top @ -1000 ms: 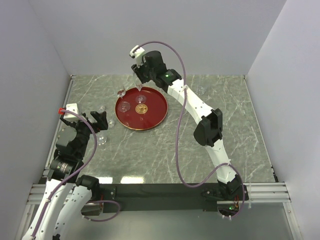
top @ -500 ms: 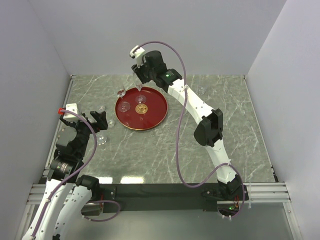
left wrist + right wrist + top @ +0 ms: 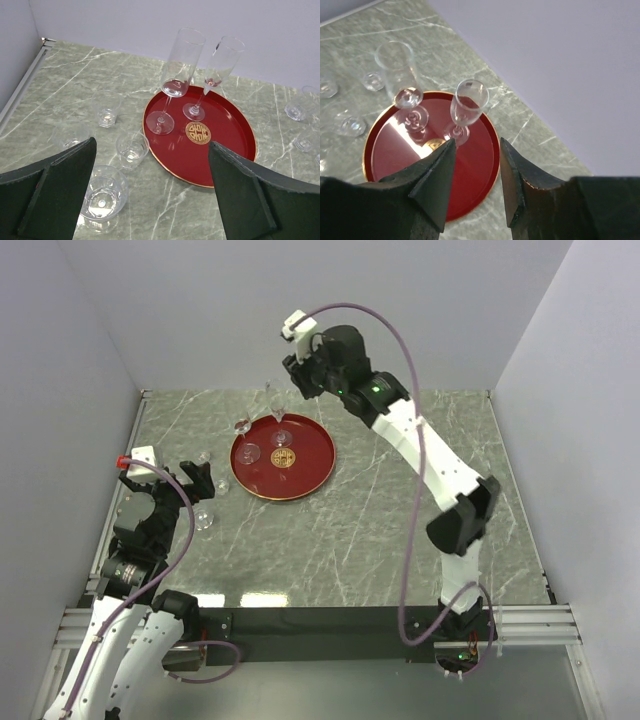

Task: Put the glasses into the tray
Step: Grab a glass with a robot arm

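**Two flutes on the tray, tumblers out on the table**

From above, we see the tray [image 3: 310, 468] lying left of centre on the table [image 3: 400, 510]. The wider flute [image 3: 252, 452] and the narrow flute [image 3: 281, 437] stand upright on it. The tumblers [image 3: 203, 519] sit off it, on the table to its left, and a fainter one stands well apart on the right. The right gripper [image 3: 300, 375] hangs high over the tray's far edge, too small here for us to read its jaws. The left gripper [image 3: 188, 478] is well above the table, near the left-hand tumblers, with its fingers spread.

In the left wrist view, we look between the left gripper's [image 3: 152, 146] two widely parted fingers, which hold nothing. Beyond them, the tray [image 3: 227, 137] carries the wider flute [image 3: 174, 82] and the narrow flute [image 3: 216, 70], side by side behind the gold emblem [image 3: 198, 132]. One of the tumblers [image 3: 131, 148] stands just beside the tray's rim, and others lie further left and at the far right.

In the right wrist view, the right gripper [image 3: 477, 145] has its jaws partly apart and empty, above the tray [image 3: 385, 150]. The narrow flute [image 3: 467, 106] stands free just beyond its fingertips, and the wider flute [image 3: 397, 62] is further off. Some tumblers [image 3: 351, 125] rest on the table past the rim.
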You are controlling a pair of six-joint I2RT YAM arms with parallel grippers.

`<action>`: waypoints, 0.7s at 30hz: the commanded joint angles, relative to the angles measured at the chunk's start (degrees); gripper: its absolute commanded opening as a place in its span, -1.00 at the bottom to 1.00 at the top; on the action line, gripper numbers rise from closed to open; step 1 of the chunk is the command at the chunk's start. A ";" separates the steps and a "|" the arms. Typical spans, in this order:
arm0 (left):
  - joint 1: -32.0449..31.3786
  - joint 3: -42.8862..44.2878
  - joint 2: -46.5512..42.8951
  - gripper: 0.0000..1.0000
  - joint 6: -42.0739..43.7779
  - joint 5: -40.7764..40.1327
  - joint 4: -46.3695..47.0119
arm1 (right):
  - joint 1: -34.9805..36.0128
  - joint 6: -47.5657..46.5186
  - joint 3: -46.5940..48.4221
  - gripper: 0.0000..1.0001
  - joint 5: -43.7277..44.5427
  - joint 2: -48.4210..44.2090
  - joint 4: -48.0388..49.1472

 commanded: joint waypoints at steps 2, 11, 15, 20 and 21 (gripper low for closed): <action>0.31 -0.03 0.72 0.99 -0.58 -1.50 2.46 | 0.00 -1.40 -9.60 -0.04 -2.33 -10.36 1.03; 0.31 0.94 2.74 0.99 -4.00 -0.45 1.24 | -2.20 -3.07 -39.21 -0.03 -6.99 -33.65 7.36; 0.31 2.87 4.24 0.99 -6.37 1.66 -0.87 | -5.53 -3.86 -47.06 0.01 -9.80 -40.70 5.87; 0.31 5.68 3.98 0.99 -10.76 3.77 -5.70 | -11.24 -4.30 -59.35 0.07 -13.40 -49.83 6.48; 0.31 6.12 3.89 0.99 -11.47 3.95 -7.45 | -11.95 -3.61 -60.77 0.08 -14.89 -50.99 6.66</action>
